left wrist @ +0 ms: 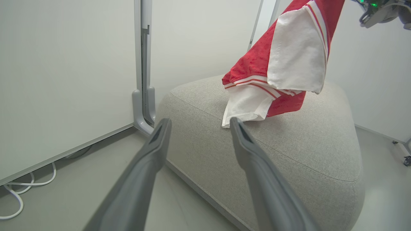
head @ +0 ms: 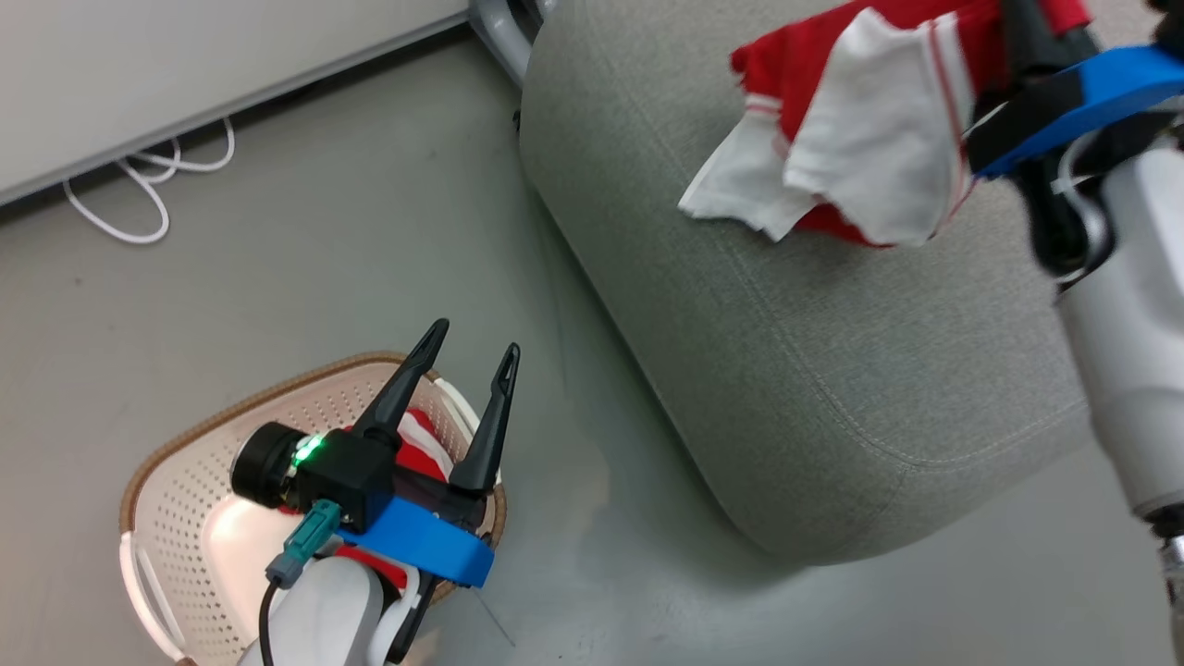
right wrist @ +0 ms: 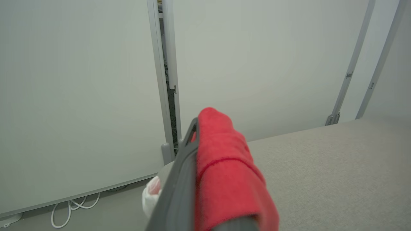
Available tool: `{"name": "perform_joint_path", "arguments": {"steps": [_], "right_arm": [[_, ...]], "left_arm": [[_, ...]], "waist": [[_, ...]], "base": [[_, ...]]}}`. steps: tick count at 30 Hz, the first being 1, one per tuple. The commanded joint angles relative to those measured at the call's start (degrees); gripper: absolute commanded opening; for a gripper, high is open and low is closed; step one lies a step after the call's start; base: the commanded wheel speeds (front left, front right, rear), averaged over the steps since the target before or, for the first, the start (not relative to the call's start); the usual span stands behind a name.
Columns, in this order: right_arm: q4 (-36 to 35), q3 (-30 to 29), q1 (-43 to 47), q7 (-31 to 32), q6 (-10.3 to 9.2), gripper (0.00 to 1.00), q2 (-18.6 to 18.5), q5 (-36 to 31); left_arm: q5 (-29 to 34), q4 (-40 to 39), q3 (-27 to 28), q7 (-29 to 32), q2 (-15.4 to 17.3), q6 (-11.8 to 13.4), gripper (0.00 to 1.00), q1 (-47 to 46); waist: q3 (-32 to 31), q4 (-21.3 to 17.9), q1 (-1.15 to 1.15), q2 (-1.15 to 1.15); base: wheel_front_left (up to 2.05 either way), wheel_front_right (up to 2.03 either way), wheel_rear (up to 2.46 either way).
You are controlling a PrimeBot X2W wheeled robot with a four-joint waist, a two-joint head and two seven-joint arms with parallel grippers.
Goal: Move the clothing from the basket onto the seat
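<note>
A red and white piece of clothing (head: 869,120) hangs bunched from my right gripper (head: 1022,42), which is shut on it above the far part of the grey seat (head: 832,370). In the left wrist view the clothing (left wrist: 289,57) dangles with its lower white edge touching the seat (left wrist: 289,150). The right wrist view has red fabric (right wrist: 224,179) draped over one finger (right wrist: 186,166). My left gripper (head: 474,340) stands open over the cream basket (head: 268,393) on the floor at lower left. More red and white clothing (head: 424,442) lies in the basket, partly hidden by the wrist.
The floor between basket and seat is bare grey. White wall panels (head: 139,74) run along the back, with a looped white cable (head: 139,199) at their base. A grey post foot (head: 499,42) stands by the seat's far corner.
</note>
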Motion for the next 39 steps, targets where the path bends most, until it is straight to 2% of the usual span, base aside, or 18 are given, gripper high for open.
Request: {"name": "perform_joint_path", "arguments": {"steps": [1,7,13,18,28,29,30,31,39], "right_arm": [[0.1,-0.7,-1.5,0.3,0.02,0.0,-1.0,-0.1],[0.4,-7.9,-5.4,-0.1,0.01,0.0,-9.4,-1.6],[1.4,-15.7,-4.3,-1.1,0.01,0.0,-14.8,-2.6],[3.2,-21.5,-2.4,-2.0,0.01,0.0,-14.2,-3.9],[5.7,-26.0,-0.4,-2.4,0.01,0.01,-11.0,-10.1],[5.5,-26.5,-0.1,-2.4,0.01,0.2,-10.9,-10.2],[5.3,-26.9,0.2,-2.4,0.01,0.67,-10.8,-10.6],[5.1,-27.3,0.4,-2.4,0.01,1.0,-10.7,-10.8],[3.8,-28.6,2.7,-2.4,0.01,1.0,-10.3,-13.0]], "left_arm": [[0.5,-0.5,-0.4,-0.3,0.5,-0.1,1.0,-1.6],[0.8,-4.3,-3.9,-0.3,3.1,-0.1,1.0,-7.0],[1.3,-8.7,-5.4,-0.2,6.1,-0.1,1.0,-11.3],[1.3,-10.4,-5.2,-0.2,7.8,-0.1,1.0,-13.0],[1.1,-10.5,-4.5,-0.2,7.9,-0.1,1.0,-12.0],[1.0,-10.3,-4.6,-0.2,7.7,-0.1,1.0,-12.0],[0.9,-10.1,-4.8,-0.2,7.5,-0.1,1.0,-11.9],[0.8,-10.0,-4.9,-0.2,7.4,-0.1,1.0,-11.9],[0.2,-8.5,-5.8,-0.2,6.3,-0.1,1.0,-12.4]], "waist": [[3.9,2.7,-0.01,0.0],[12.6,7.5,-0.01,0.0],[20.2,10.8,-0.01,0.0],[24.0,12.3,-0.01,0.0],[25.5,12.6,-0.01,0.0],[25.3,12.7,-0.01,0.0],[25.0,12.7,-0.01,0.0],[24.7,12.8,-0.01,0.0],[21.9,13.5,-0.01,0.0]], "base": [[0.0,0.0,0.0],[0.0,0.0,0.0],[0.0,0.0,0.0],[0.0,0.0,0.0],[0.0,0.0,0.0],[0.0,0.0,0.0],[0.0,0.0,0.0],[0.0,0.0,0.0],[0.0,0.0,0.0]]}}
